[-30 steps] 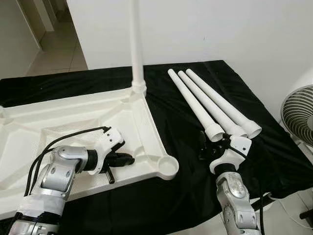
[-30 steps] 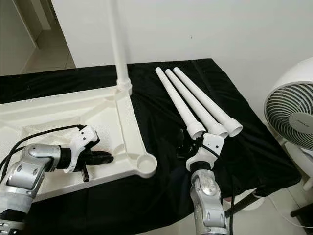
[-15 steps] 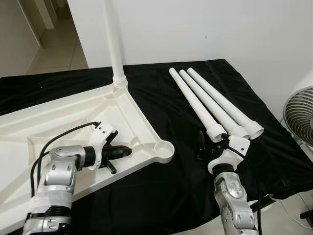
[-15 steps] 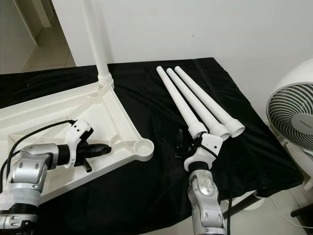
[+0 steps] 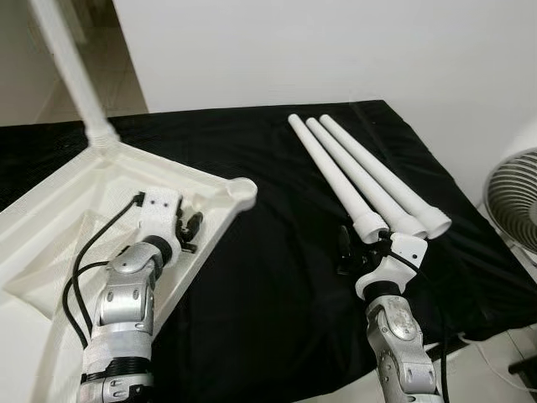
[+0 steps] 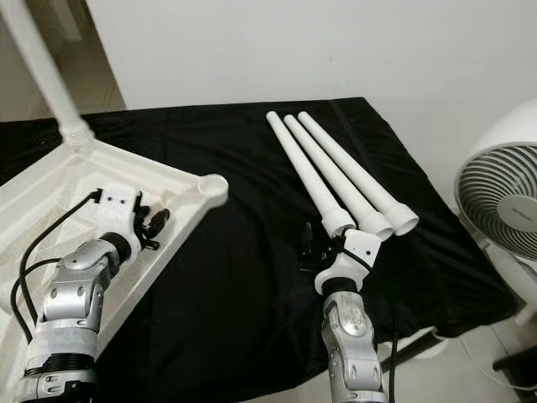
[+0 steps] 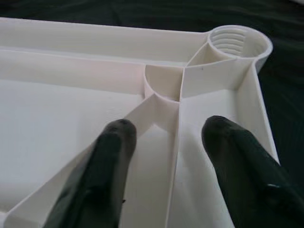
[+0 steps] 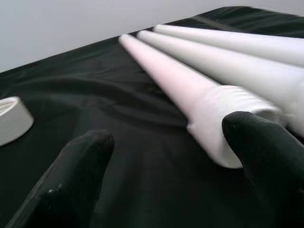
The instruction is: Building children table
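The white table top [image 5: 59, 210] lies upside down on the black-covered table [image 5: 268, 285]. One white leg [image 5: 71, 71] stands screwed into its far corner. An empty threaded socket [image 5: 242, 189] forms the corner nearest the middle. My left gripper [image 5: 191, 228] rests inside the top near that socket [image 7: 240, 42], open, with its fingers [image 7: 116, 137] on either side of a rib. Three loose white legs [image 5: 361, 172] lie side by side on the right. My right gripper [image 5: 351, 252] hangs open at the wide end of the nearest leg [image 8: 199, 99].
A white fan [image 5: 513, 197] stands past the table's right edge. Bare black cloth spans the space between the table top and the loose legs. A white wall runs behind the table, and a tiled hallway opens at the back left.
The table top has swung leftward with my left gripper in it: its attached leg moved far left and the empty socket corner moved away from me. The right arm has stayed put.
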Controlling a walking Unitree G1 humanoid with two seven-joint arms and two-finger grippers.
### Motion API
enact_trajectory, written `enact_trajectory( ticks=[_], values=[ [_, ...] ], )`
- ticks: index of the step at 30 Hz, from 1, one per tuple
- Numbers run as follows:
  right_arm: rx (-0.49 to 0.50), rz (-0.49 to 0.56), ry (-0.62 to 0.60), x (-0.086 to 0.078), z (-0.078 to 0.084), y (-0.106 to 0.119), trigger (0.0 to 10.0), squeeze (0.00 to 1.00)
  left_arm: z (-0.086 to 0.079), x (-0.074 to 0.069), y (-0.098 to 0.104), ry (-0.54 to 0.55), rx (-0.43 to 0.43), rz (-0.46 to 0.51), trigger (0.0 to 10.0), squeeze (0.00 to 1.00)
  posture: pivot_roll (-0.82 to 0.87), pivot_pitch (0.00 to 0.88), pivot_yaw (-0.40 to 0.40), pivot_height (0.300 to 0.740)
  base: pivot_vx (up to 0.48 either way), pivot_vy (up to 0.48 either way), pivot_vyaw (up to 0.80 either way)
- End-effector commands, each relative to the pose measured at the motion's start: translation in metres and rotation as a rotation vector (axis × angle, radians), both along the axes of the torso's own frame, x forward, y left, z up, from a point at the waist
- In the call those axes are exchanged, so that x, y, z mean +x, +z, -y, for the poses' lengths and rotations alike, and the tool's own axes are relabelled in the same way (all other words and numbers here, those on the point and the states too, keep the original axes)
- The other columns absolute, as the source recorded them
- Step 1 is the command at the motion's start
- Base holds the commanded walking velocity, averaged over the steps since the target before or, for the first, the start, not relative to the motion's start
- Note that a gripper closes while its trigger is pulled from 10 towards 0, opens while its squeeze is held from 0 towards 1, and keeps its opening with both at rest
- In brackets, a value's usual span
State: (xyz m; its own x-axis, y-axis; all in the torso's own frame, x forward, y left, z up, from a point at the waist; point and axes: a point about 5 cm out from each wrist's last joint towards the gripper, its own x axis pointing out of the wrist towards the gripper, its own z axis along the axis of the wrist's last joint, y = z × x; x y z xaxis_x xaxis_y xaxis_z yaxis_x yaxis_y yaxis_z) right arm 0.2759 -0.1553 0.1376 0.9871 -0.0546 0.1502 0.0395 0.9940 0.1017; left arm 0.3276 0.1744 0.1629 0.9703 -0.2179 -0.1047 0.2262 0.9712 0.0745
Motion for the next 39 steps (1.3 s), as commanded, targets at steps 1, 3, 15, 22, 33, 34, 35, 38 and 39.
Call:
enact_trajectory(
  ticks=[1,3,15,22,33,34,35,38,39],
  values=[
    [-0.003,-0.003,0.016,0.002,-0.001,0.001,10.0,0.0,0.002,-0.003,0.013,-0.096,0.017,0.064,10.0,0.0,-0.01,0.114,0.009,0.74,0.0,0.0,0.0],
    [-0.005,-0.003,0.019,0.003,-0.001,0.001,10.0,0.0,0.003,-0.004,0.016,-0.113,0.025,0.082,10.0,0.0,-0.01,0.113,0.006,0.74,0.0,0.0,0.0],
    [-0.001,-0.001,0.04,0.005,-0.006,0.002,10.0,0.0,0.012,-0.006,0.019,-0.128,0.036,0.114,10.0,0.0,0.0,0.112,0.0,0.74,0.0,0.0,0.0],
    [-0.003,-0.003,0.04,0.005,-0.005,0.002,10.0,0.0,0.013,-0.008,0.019,-0.148,0.026,0.113,10.0,0.71,0.0,0.113,0.004,0.74,0.0,0.0,0.0],
    [-0.001,-0.001,0.037,0.006,-0.006,0.002,10.0,0.0,0.023,-0.01,0.012,-0.24,0.079,0.067,10.0,0.0,0.0,0.11,0.01,0.74,0.0,0.0,0.0],
    [-0.001,0.0,0.036,0.006,-0.006,0.002,10.0,0.0,0.027,-0.01,0.009,-0.263,0.095,0.047,10.0,0.0,0.0,0.109,0.012,0.74,0.0,0.0,0.0],
    [-0.001,0.0,0.036,0.006,-0.006,0.002,10.0,0.0,0.027,-0.01,0.009,-0.263,0.095,0.047,10.0,0.0,0.0,0.109,0.012,0.74,0.0,0.0,0.0],
    [0.0,0.001,0.033,0.005,-0.006,0.002,10.0,0.0,0.032,-0.01,0.002,-0.306,0.133,0.001,10.0,0.0,0.0,0.114,0.019,0.74,0.0,0.0,0.0],
    [0.0,0.002,0.029,0.005,-0.005,0.002,10.0,0.0,0.034,-0.01,-0.002,-0.326,0.139,-0.024,10.0,0.0,0.0,0.114,0.024,0.74,0.0,0.0,0.0]
  ],
)
